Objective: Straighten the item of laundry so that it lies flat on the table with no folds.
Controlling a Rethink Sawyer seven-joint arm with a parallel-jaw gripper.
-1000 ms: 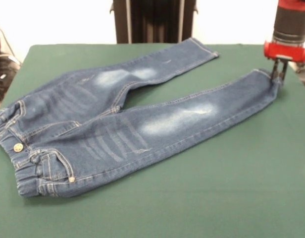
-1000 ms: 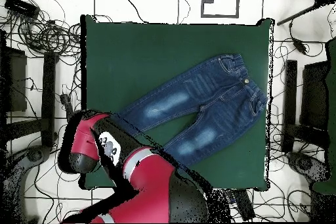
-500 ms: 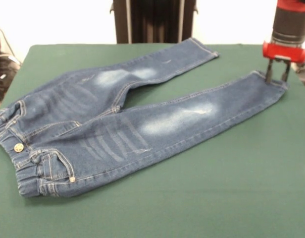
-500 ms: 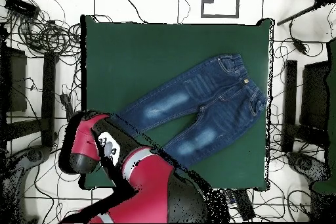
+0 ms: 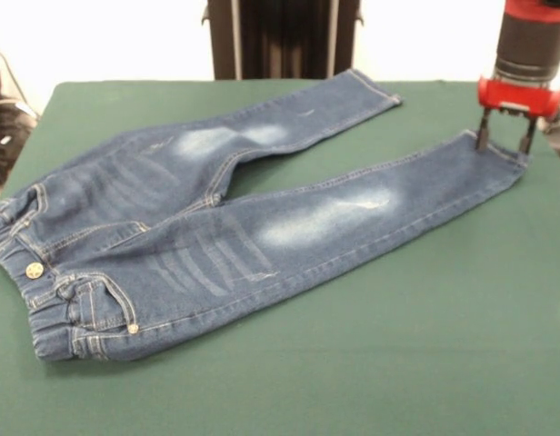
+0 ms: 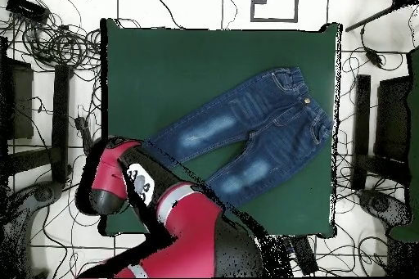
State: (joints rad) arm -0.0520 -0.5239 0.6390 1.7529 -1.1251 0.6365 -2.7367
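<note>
- The desk (image 5: pixel 425 363) is the biggest thing I have: a dark green top. The front view cuts off its near corners; the overhead view shows its full outline, though the arm covers the corner nearest the robot's base.
- The arm (image 6: pixel 184 235) fills the lower middle of the overhead view, red and black, and hides part of the desk and the end of one trouser leg. In the front view I only get its lowest section, coming in at the top right.
- The jeans (image 5: pixel 225 227) lie spread on the desk, waistband at the left in the front view, both legs running up to the right and parted in a V. They look flat to me, with some bunching at the elastic waist.
- The gripper (image 5: pixel 504 141) sits over the cuff of the nearer leg, its two dark fingers (image 5: pixel 482 138) set well apart and empty. They seem to stand just above the cuff, but I can't be sure from here whether they touch it. The overhead view hides the gripper entirely.
- The metal button (image 5: pixel 33 269) shows by the waistband.
</note>
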